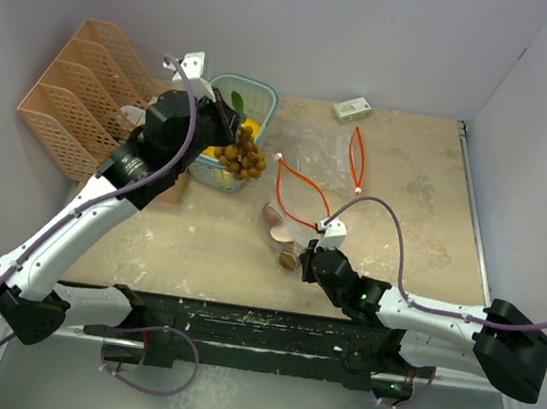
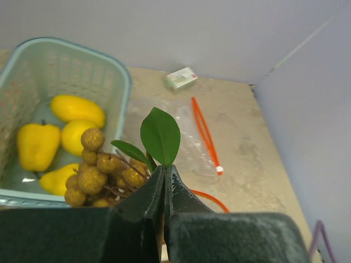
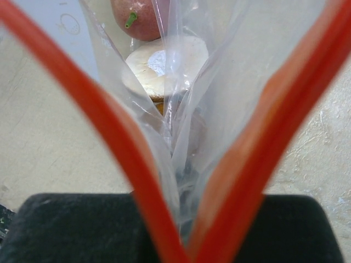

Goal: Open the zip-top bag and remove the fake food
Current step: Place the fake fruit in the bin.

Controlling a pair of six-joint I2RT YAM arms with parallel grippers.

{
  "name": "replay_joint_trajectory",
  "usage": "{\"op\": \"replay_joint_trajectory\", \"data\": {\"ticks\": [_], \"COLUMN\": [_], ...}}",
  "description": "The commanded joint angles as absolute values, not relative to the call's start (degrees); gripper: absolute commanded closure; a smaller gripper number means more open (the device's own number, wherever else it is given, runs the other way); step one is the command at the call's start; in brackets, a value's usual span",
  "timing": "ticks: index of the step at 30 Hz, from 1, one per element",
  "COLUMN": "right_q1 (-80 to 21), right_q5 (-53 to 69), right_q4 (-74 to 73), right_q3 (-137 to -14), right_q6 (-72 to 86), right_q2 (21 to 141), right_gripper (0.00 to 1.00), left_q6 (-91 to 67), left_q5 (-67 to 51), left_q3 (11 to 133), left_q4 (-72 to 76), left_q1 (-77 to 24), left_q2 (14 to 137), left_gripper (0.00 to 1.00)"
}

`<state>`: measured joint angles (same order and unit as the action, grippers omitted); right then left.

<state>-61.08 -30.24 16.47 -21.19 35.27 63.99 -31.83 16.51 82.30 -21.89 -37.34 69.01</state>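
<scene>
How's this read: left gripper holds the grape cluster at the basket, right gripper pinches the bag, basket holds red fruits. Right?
One thing off: the fruits in the basket are yellow, not red, as the left wrist view shows. The rest stands: the left gripper holds the grape cluster at the basket and the right gripper pinches the bag.

The grape cluster (image 2: 93, 175) is clamped by the left gripper (image 2: 164, 176) over the basket's (image 2: 124, 82) near rim, with yellow fruits (image 2: 77, 108) seen inside it
</scene>
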Motion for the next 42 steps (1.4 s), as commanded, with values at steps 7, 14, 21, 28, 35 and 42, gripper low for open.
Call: {"op": "replay_joint_trajectory", "data": {"ticks": [7,14,21,28,35,42], "right_q1": [-61.0,-61.0,-60.9,-60.8,-60.8,-60.7], "right_q5": [-30.2,-30.2,-30.4,-30.9,-31.4,-31.1], "right_q4": [17.5,17.2,17.3,16.9,14.6,14.2], "right_q3": [-20.7,-21.1,-21.3,-21.3,-22.5,-22.0], "right_q6": [36.3,36.0,35.7,35.4,34.9,35.1], "right_q2": [63.4,63.5,64.0,63.7,62.4,60.8], "right_gripper": [1.0,1.0,1.0,1.0,1.0,1.0], "left_q6": [-34.1,-33.6,-33.0,-31.1,-31.3,-34.1], "left_q5": [11.1,7.4,1.6,3.1,0.2,-3.7], "left_q3": [75.5,74.5,77.8,83.1,86.6,85.5], "left_q4": [-20.6,-17.7,-17.4,-16.9,-16.6,-15.1], "left_q1": [-25.7,-23.8,-21.4,-20.5,-18.9,-17.3], "left_q2": [71.7,74.3,78.3,78.0,82.4,85.3], "left_gripper": [1.0,1.0,1.0,1.0,1.0,0.71]}}
